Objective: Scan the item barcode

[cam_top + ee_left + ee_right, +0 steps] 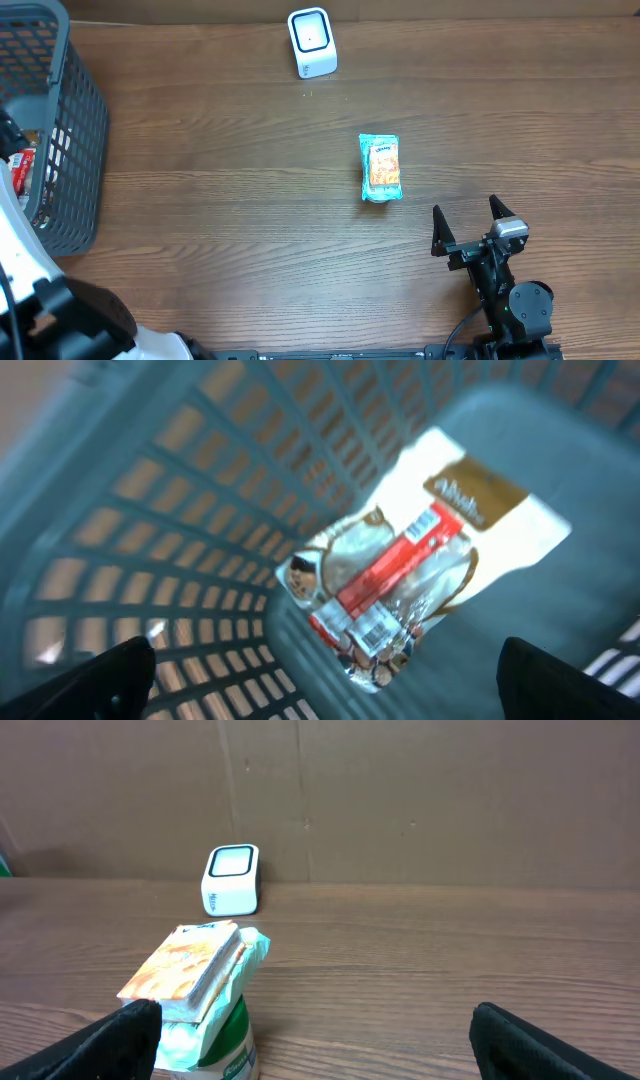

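1. Stretching wide, the wooden table ends at a cardboard wall, where the white scanner stands.
2. The snack packet lies mid-table, well apart from the scanner.
3. A grey basket crowds the left edge. The left gripper hangs over it, jaws wide, above a wrapped snack.
4. The right gripper sits near the front edge, jaws wide and empty, with bare wood around it.

Wood table w/ scanner, snack pack, basket
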Controlling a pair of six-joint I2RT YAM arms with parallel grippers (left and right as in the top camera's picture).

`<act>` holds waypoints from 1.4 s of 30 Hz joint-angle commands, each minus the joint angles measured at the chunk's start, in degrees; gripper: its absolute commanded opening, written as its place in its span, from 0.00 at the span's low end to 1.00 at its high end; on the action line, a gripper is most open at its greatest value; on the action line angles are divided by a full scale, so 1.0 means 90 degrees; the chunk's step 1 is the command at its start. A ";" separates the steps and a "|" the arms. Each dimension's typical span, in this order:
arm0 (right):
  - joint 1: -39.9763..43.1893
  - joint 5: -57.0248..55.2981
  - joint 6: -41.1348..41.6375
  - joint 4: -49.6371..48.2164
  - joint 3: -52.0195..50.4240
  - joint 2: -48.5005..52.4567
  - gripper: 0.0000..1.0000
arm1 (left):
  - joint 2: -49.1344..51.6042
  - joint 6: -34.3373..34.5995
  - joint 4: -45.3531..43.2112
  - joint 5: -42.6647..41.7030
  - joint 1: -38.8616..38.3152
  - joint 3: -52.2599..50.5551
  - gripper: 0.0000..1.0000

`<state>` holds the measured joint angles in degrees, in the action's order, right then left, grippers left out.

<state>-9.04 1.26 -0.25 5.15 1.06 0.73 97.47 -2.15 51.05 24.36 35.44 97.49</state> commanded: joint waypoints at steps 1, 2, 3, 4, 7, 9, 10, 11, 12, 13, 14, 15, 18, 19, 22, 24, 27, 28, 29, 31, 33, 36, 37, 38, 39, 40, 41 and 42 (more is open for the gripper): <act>0.0007 0.0012 -0.0049 -0.0039 -0.0068 -0.0063 1.00 | 0.0444 -0.0610 0.0000 -0.0549 0.0187 0.0114 1.00; 0.0007 0.0012 -0.0049 -0.0039 -0.0068 -0.0063 1.00 | 0.0563 -0.0721 0.0000 -0.0690 0.0231 0.0114 1.00; 0.0007 0.0012 -0.0049 -0.0039 -0.0068 -0.0063 1.00 | 0.0680 -0.0814 0.0010 -0.0801 0.0265 0.0114 1.00; 0.0007 0.0012 -0.0049 -0.0039 -0.0068 -0.0063 1.00 | 0.0775 -0.0901 0.0015 -0.0894 0.0294 0.0112 0.99; 0.0007 0.0012 -0.0049 -0.0039 -0.0068 -0.0063 1.00 | 0.1127 -0.1188 0.0019 -0.1248 0.0386 0.0114 1.00; 0.0007 0.0012 -0.0049 -0.0039 -0.0068 -0.0063 1.00 | 0.1341 -0.1399 0.0034 -0.1428 0.0418 0.0114 1.00; 0.0007 0.0012 -0.0049 -0.0039 -0.0068 -0.0063 1.00 | 0.1438 -0.1496 0.0046 -0.1457 0.0427 0.0114 1.00; 0.0007 0.0012 -0.0049 -0.0039 -0.0068 -0.0063 1.00 | 0.1535 -0.1569 0.0061 -0.1455 0.0435 0.0114 1.00; 0.0007 0.0012 -0.0049 -0.0039 -0.0068 -0.0063 1.00 | 0.1630 -0.1647 0.0068 -0.1452 0.0440 0.0114 0.99; 0.0007 0.0012 -0.0049 -0.0039 -0.0068 -0.0063 1.00 | 0.1712 -0.1705 0.0073 -0.1452 0.0442 0.0114 1.00; 0.0007 0.0012 -0.0049 -0.0039 -0.0068 -0.0063 1.00 | 0.1783 -0.1763 0.0075 -0.1457 0.0442 0.0114 1.00; 0.0007 0.0012 -0.0049 -0.0039 -0.0068 -0.0063 1.00 | 0.1855 -0.1783 0.0073 -0.1455 0.0442 0.0114 1.00; 0.0007 0.0012 -0.0049 -0.0039 -0.0068 -0.0063 1.00 | 0.2055 -0.1979 0.0068 -0.1496 0.0442 0.0114 1.00; 0.0007 0.0012 -0.0049 -0.0039 -0.0068 -0.0063 1.00 | 0.2123 -0.2055 0.0068 -0.1528 0.0442 0.0112 0.99; 0.0007 0.0012 -0.0049 -0.0039 -0.0068 -0.0063 1.00 | 0.2295 -0.2076 0.0063 -0.1532 0.0444 0.0114 0.99; 0.0007 0.0012 -0.0049 -0.0039 -0.0068 -0.0063 1.00 | 0.2433 -0.2234 0.0061 -0.1520 0.0459 0.0112 1.00; 0.0007 0.0012 -0.0049 -0.0039 -0.0068 -0.0063 1.00 | 0.2640 -0.2467 0.0036 -0.1542 0.0510 0.0112 0.99; 0.0007 0.0012 -0.0049 -0.0039 -0.0068 -0.0063 1.00 | 0.2693 -0.2482 0.0032 -0.1545 0.0527 0.0112 1.00; 0.0007 0.0012 -0.0049 -0.0039 -0.0068 -0.0063 1.00 | 0.2759 -0.2489 0.0019 -0.1537 0.0551 0.0112 1.00; 0.0007 0.0012 -0.0049 -0.0039 -0.0068 -0.0063 1.00 | 0.2858 -0.2601 -0.0015 -0.1547 0.0610 0.0114 0.99; 0.0007 0.0012 -0.0049 -0.0039 -0.0068 -0.0063 1.00 | 0.2900 -0.2654 -0.0058 -0.1545 0.0663 0.0112 1.00; 0.0007 0.0012 -0.0049 -0.0039 -0.0068 -0.0063 1.00 | 0.2934 -0.2671 -0.0151 -0.1591 0.0767 0.0112 0.99; 0.0007 0.0012 -0.0049 -0.0039 -0.0068 -0.0063 1.00 | 0.2951 -0.2674 -0.0177 -0.1625 0.0801 0.0112 1.00; 0.0007 0.0012 -0.0049 -0.0039 -0.0068 -0.0063 1.00 | 0.2965 -0.2696 -0.0182 -0.1676 0.0831 0.0114 1.00; 0.0007 0.0012 -0.0049 -0.0039 -0.0068 -0.0063 1.00 | 0.2990 -0.2727 -0.0182 -0.1729 0.0860 0.0112 1.00; 0.0007 0.0012 -0.0049 -0.0039 -0.0068 -0.0063 1.00 | 0.2992 -0.2747 -0.0182 -0.1804 0.0894 0.0112 0.99; 0.0007 0.0012 -0.0049 -0.0039 -0.0068 -0.0063 1.00 | 0.2997 -0.2744 -0.0204 -0.1921 0.0925 0.0112 0.99; 0.0007 0.0015 -0.0049 -0.0039 -0.0068 -0.0063 1.00 | 0.2994 -0.2747 -0.0221 -0.2016 0.0940 0.0112 1.00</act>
<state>-9.04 1.28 -0.25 5.15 1.06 0.73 122.80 -25.41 49.52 10.02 42.74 97.51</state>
